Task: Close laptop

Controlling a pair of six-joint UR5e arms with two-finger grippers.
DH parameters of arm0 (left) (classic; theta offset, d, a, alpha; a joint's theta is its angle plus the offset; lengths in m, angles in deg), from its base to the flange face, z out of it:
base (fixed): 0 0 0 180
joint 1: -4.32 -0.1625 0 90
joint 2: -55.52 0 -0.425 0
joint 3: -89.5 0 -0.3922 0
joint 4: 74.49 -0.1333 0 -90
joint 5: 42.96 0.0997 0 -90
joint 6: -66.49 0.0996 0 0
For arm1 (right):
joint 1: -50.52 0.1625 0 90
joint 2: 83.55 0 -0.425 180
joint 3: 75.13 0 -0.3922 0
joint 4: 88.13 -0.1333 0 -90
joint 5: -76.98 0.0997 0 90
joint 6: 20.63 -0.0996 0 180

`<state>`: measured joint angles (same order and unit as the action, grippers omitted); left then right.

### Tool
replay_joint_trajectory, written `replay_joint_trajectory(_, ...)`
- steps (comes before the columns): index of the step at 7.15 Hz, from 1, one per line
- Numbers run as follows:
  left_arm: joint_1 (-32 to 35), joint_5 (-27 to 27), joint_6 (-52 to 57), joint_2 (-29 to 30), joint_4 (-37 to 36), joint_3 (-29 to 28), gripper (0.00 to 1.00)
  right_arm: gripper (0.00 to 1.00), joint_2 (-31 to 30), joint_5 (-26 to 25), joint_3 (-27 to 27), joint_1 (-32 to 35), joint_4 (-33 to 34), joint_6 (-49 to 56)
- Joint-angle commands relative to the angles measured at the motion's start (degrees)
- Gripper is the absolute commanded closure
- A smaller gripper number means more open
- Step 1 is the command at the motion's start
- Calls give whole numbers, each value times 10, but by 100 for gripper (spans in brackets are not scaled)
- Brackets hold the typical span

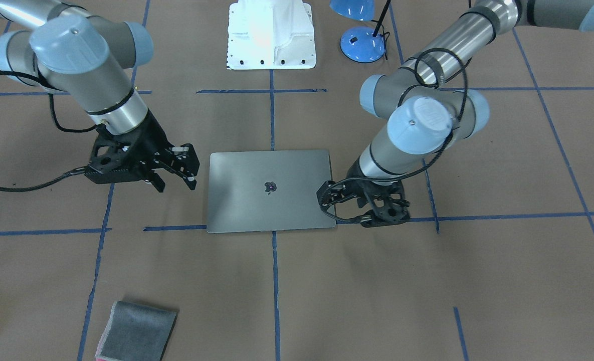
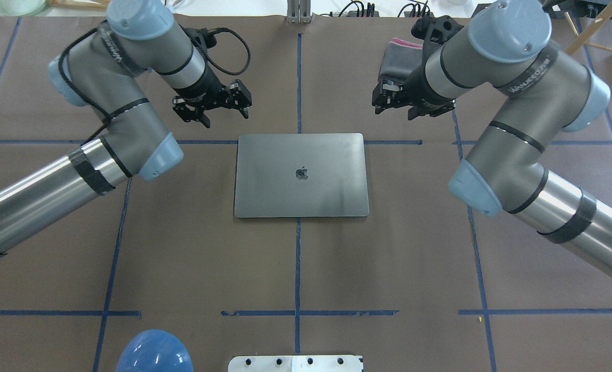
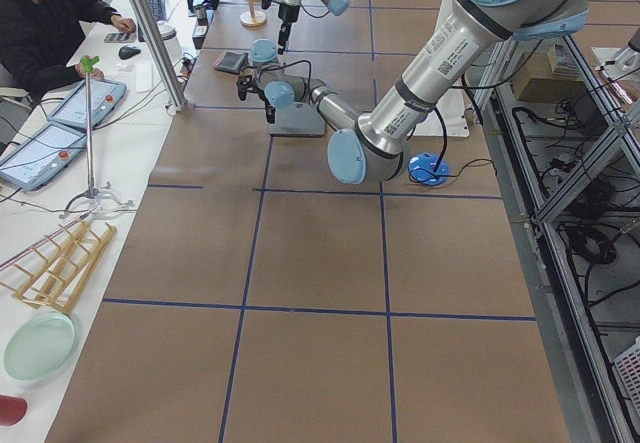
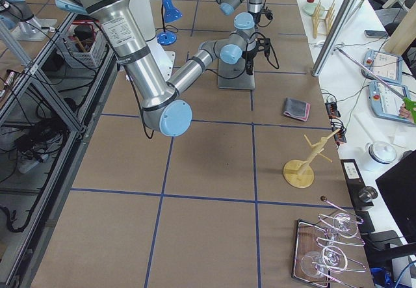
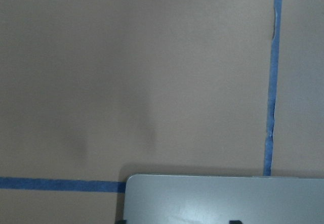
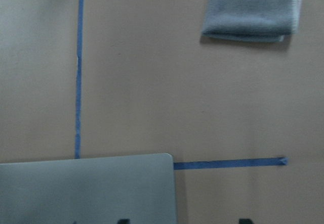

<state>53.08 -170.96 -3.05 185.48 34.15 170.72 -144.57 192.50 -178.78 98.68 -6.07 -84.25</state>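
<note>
The space-grey laptop (image 2: 300, 175) lies flat on the table with its lid down and the dark apple logo facing up; it also shows in the front view (image 1: 269, 190). My left gripper (image 2: 218, 111) hovers beyond the laptop's far left corner, fingers spread and empty. My right gripper (image 2: 396, 106) hovers beyond the far right corner, also spread and empty; in the front view it (image 1: 176, 175) is just beside the laptop's edge. The left wrist view shows one lid corner (image 5: 223, 198), and the right wrist view shows another (image 6: 86, 188).
A folded grey cloth (image 1: 136, 331) lies on the operators' side, beyond my right gripper, also in the right wrist view (image 6: 250, 9). A blue lamp (image 1: 362, 42) and the white robot base (image 1: 270, 35) stand near me. Blue tape lines cross the brown table.
</note>
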Motion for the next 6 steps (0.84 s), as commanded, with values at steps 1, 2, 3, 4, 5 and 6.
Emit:
replay_joint_trajectory(1,37,-22,33,-103,-58,143,0,0,-44,-5,-127,26,224,179)
replay_joint_trajectory(2,70,-21,148,-151,-132,217,0,0,-100,4,-165,59,238,246)
replay_joint_trajectory(3,108,-17,269,-217,-220,287,0,0,-152,21,-187,100,238,316)
replay_joint_trajectory(4,155,-18,386,-282,-242,316,0,0,-193,68,-186,153,238,390)
replay_joint_trajectory(5,206,-22,494,-349,-237,317,0,0,-244,105,-180,216,238,489)
replay_joint_trajectory(6,256,-23,578,-385,-242,310,0,0,-269,148,-144,287,239,594)
